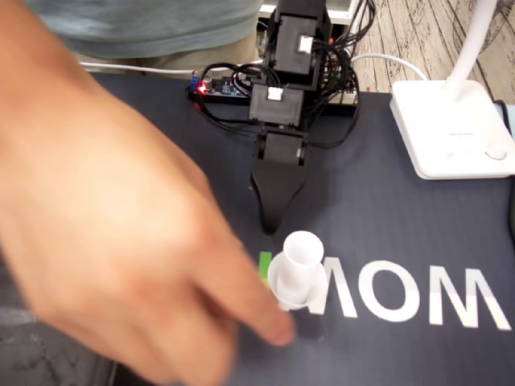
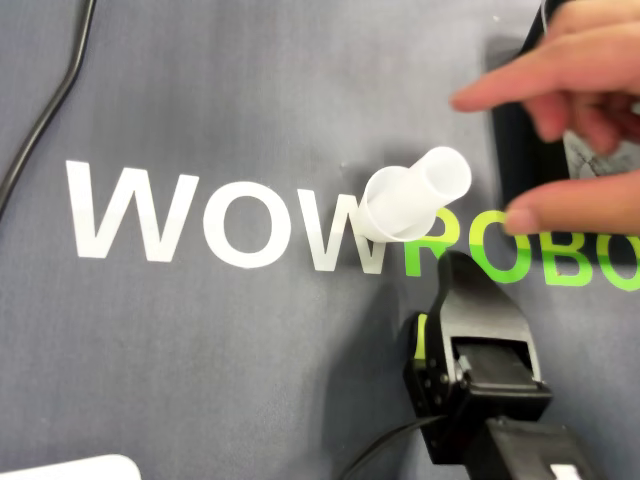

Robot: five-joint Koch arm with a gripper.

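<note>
Hand (image 1: 121, 217) blurred, cut by frame edge; end effector (image 1: 273, 228) jaw gap untellable.

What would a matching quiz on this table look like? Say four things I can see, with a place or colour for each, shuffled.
Things:
1. white tube
2. pincer
3. hand
4. lamp base

Descriptions:
A. black, tip pointing toward the tube
B. white, at the right edge of the fixed view
C. on the lettering, where white letters meet green
D. blurred, reaching in beside the tube

Pairs: 1-C, 2-A, 3-D, 4-B.
</note>
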